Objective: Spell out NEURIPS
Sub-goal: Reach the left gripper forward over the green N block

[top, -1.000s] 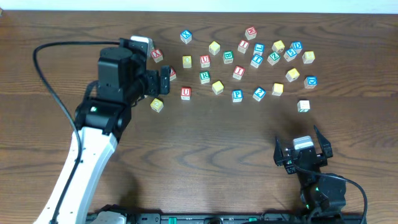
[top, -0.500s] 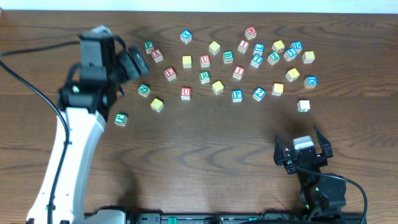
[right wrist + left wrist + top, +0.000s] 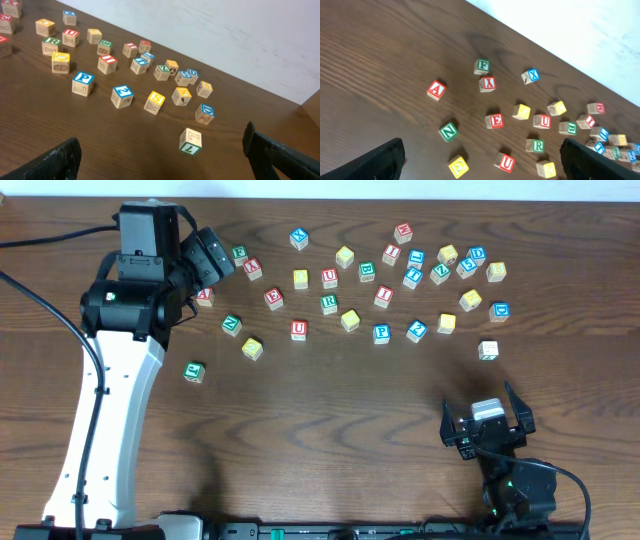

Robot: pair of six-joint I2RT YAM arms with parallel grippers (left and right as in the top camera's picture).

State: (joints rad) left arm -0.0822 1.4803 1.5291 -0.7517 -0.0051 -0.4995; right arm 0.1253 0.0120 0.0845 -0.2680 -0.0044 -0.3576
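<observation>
Nearest the robot, the right gripper (image 3: 484, 418) sits low over the table (image 3: 330, 430), jaws spread wide and empty. Beyond it no word is begun: the green N (image 3: 231, 324), red E (image 3: 273, 298), a red U (image 3: 298, 330), green R (image 3: 329, 304), red I (image 3: 384, 295), blue P (image 3: 381, 333) and a yellow cube (image 3: 446, 323), apparently the S, lie apart in a loose scatter, letters up but turned at assorted angles. Being cubes, none has a long axis, so all seven placements seem left to do. Farthest, the left gripper (image 3: 208, 262) hangs spread and empty over the scatter's left end.
</observation>
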